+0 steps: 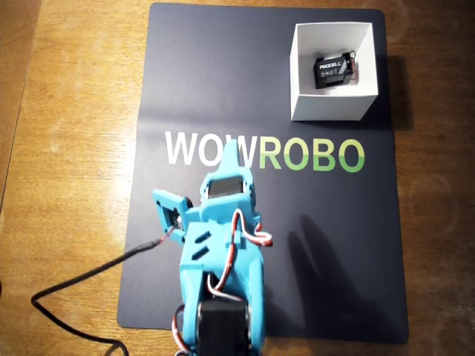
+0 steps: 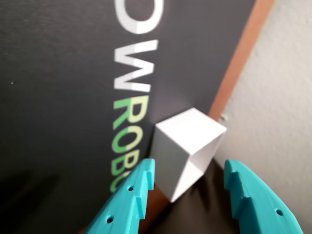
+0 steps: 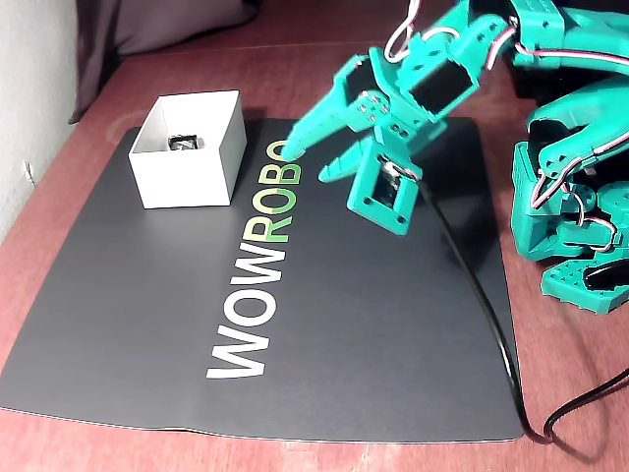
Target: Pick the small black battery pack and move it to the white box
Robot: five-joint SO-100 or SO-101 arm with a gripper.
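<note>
The small black battery pack (image 1: 330,72) lies inside the white box (image 1: 330,110) at the mat's far right corner in the overhead view. In the fixed view it is just visible (image 3: 184,144) inside the box (image 3: 192,167). My teal gripper (image 1: 228,157) hovers over the "WOWROBO" lettering, well short of the box. It is open and empty. In the wrist view the box (image 2: 170,141) shows between my spread fingertips (image 2: 189,170). In the fixed view the gripper (image 3: 305,164) points toward the box from its right.
A dark mat (image 1: 223,89) printed with "WOWROBO" covers the wooden table (image 1: 67,111). A black cable (image 1: 89,278) trails off the mat's near left. Another teal arm part (image 3: 580,197) stands at the right in the fixed view.
</note>
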